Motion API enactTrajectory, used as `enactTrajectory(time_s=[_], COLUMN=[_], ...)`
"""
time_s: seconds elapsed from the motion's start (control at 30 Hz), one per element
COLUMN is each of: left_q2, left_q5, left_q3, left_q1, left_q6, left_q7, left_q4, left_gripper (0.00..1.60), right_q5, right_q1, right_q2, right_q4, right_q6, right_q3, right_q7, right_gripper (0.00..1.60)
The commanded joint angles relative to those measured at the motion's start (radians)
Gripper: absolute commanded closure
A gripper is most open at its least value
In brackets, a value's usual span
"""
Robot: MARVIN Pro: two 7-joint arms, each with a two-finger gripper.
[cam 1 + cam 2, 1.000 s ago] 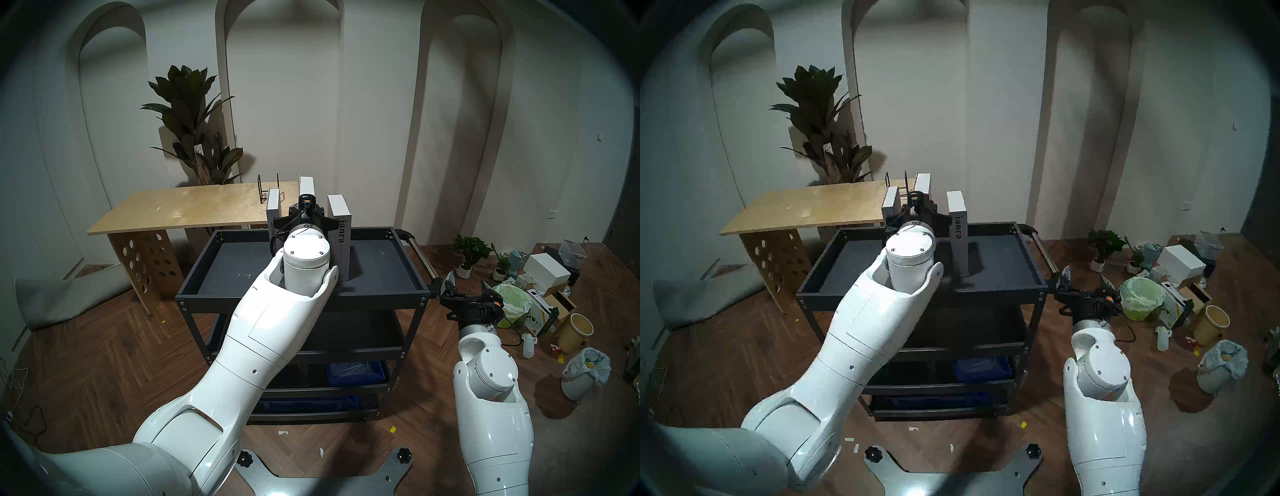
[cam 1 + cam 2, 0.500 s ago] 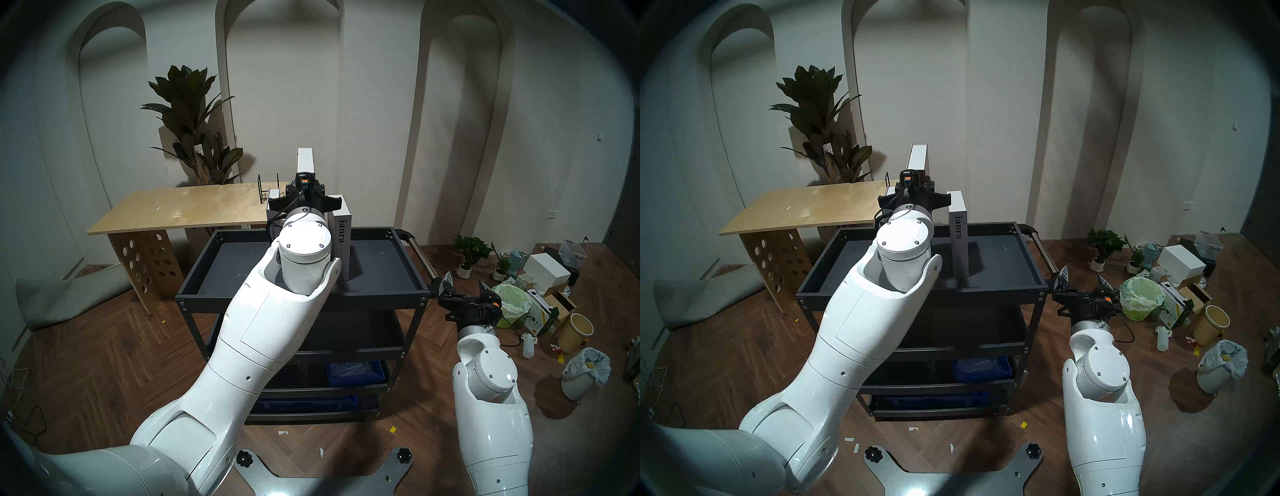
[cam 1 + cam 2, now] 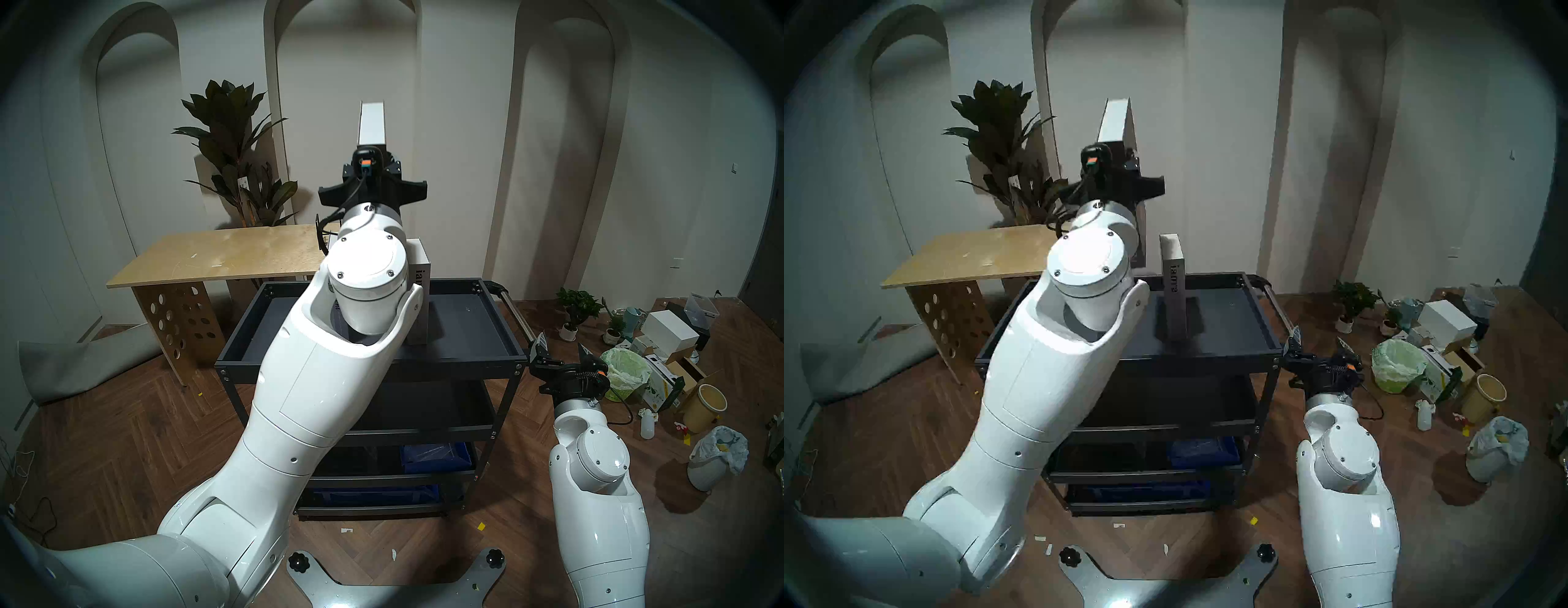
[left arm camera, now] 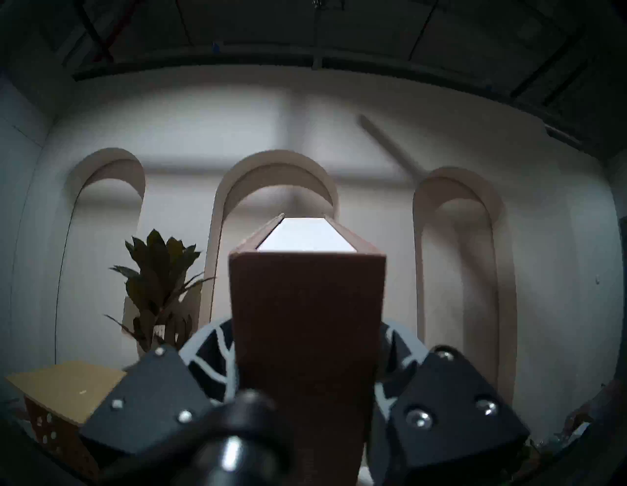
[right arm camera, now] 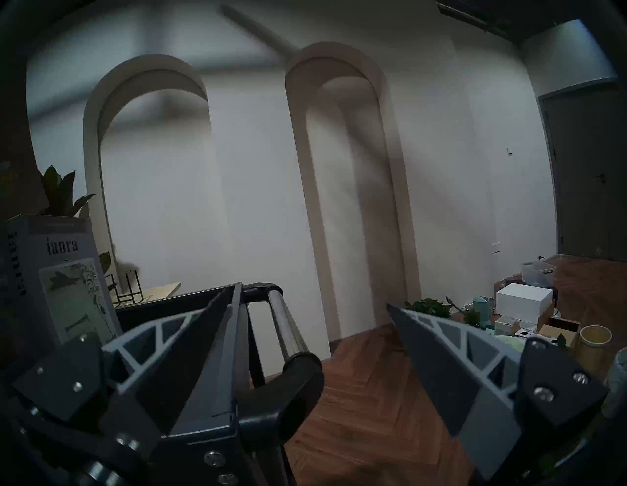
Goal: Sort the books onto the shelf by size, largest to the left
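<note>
My left gripper is shut on the tall brown book and holds it upright, high above the shelf cart. The book's white page edge points up. In the left wrist view the fingers clamp the book's two covers. The white-grey "ianra" book stands upright on the top tray and also shows in the right wrist view. The thin grey-lilac book is almost wholly hidden behind my left forearm. My right gripper is open and empty beside the cart's front right corner.
The cart's chrome handle is just beyond my right gripper. A plywood table with a wire rack stands behind the cart on the left, and a tall plant behind that. Blue bins sit on a lower tier. Boxes and buckets litter the floor on the right.
My left gripper has lifted the brown book straight up from between the other two books, well clear of the tray. My right gripper has shifted slightly towards the cart.
</note>
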Motion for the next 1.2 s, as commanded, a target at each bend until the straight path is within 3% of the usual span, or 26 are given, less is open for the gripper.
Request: enactTrajectory(time_s=[0.0, 0.6, 0.9, 1.17], left_q2=[0.054, 0.229, 0.266, 0.29], left_q5=[0.014, -0.053, -0.098, -0.13], left_q3=[-0.036, -0.185, -0.263, -0.317], left_q1=[-0.037, -0.001, -0.003, -0.028], left_q6=[0.042, 0.335, 0.364, 0.316], left_q7=[-0.023, -0.177, -0.233, -0.278], left_q4=[-0.125, -0.335, -0.239, -0.047], left_gripper=[1.6, 1.6, 1.6, 1.6], right_q5=[0.001, -0.008, -0.016, -0.048], right_q1=[0.012, 0.036, 0.031, 0.026], right_q2=[0.005, 0.008, 0.007, 0.005], right_q4=[-0.026, -0.025, -0.071, -0.11], right_q6=[-0.013, -0.016, 0.004, 0.024], right_q3=[-0.011, -0.074, -0.082, -0.095], right_q7=[0.015, 0.044, 0.036, 0.01], right_gripper=[0.0, 0.0, 0.0, 0.0])
